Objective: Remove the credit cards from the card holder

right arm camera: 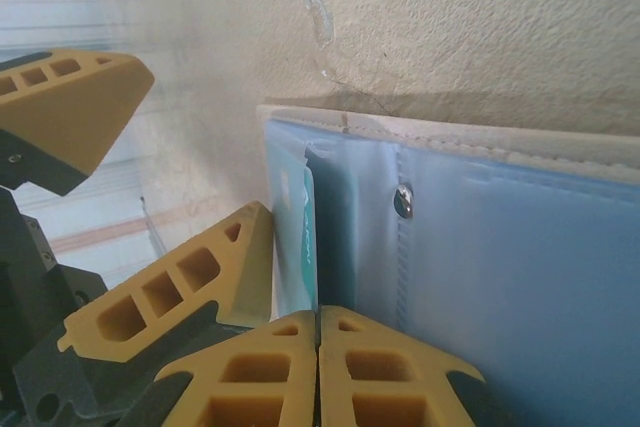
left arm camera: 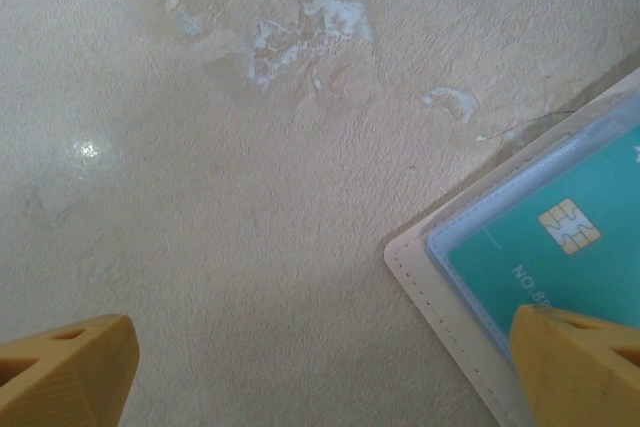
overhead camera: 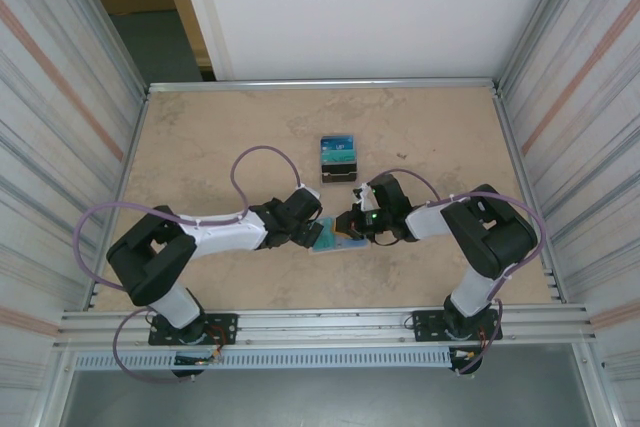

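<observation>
The card holder lies open on the table between my two grippers, white-edged with pale blue sleeves. A teal credit card with a gold chip sits in its sleeve. My left gripper is open wide, with bare table between its fingers. One of those fingers is over that card at the holder's corner. My right gripper is shut on the edge of a teal credit card that stands up out of a sleeve. In the top view the left gripper and right gripper meet over the holder.
A small dark box with teal cards on top stands just behind the holder, mid-table. Striped curtains close in the table on the left and right. A metal rail runs along the near edge by the arm bases.
</observation>
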